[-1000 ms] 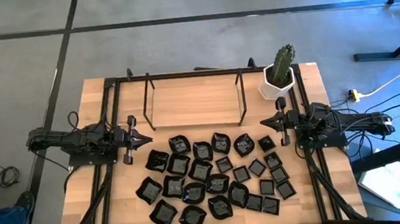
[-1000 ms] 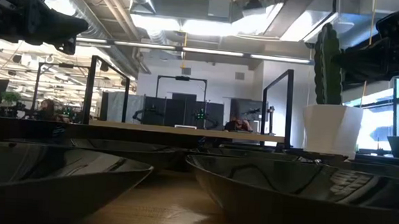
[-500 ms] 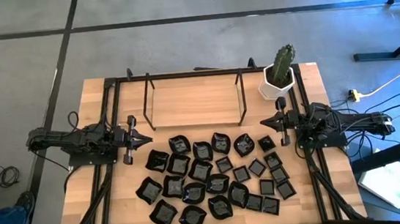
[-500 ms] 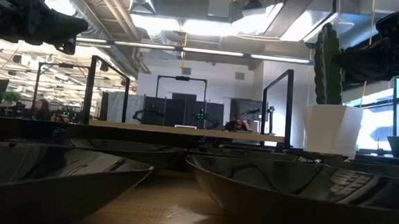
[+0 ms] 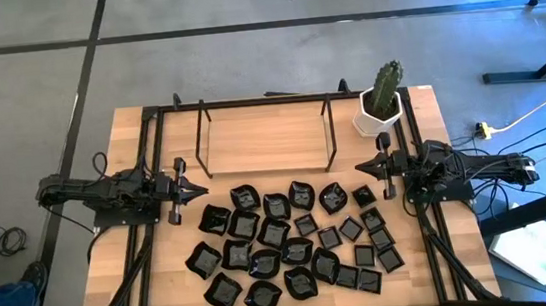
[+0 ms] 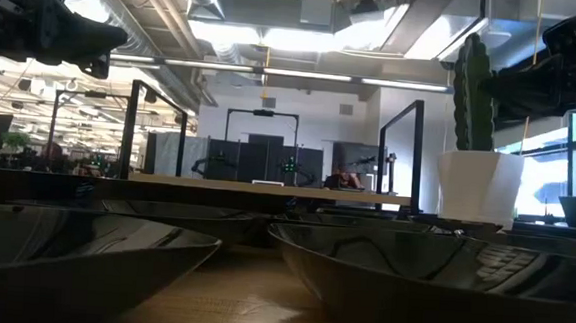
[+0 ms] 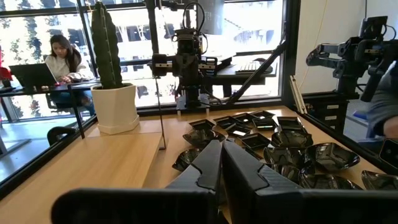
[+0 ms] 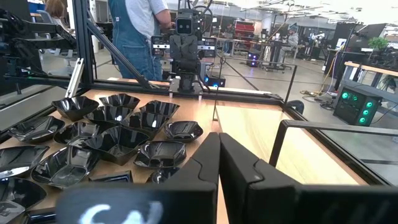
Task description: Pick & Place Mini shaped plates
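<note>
Black mini shaped plates point(image 5: 292, 247) untouched at six o'clock; left gripper point(image 5: 199, 189) and right gripper point(image 5: 363, 167) closed, empty. Open before descending onto one rim.

You have the mini shaped plates point(image 5: 292, 242) clustered on the near half of the desk point(image 5: 125, 288), between the 2 arms. Behind them stands a low shelf point(image 5: 265, 139), with the potted cactus point(image 5: 381, 102) at its right. The left gripper point(image 5: 199, 190) and right gripper point(image 5: 360, 168) flank the cluster's rear.
</note>
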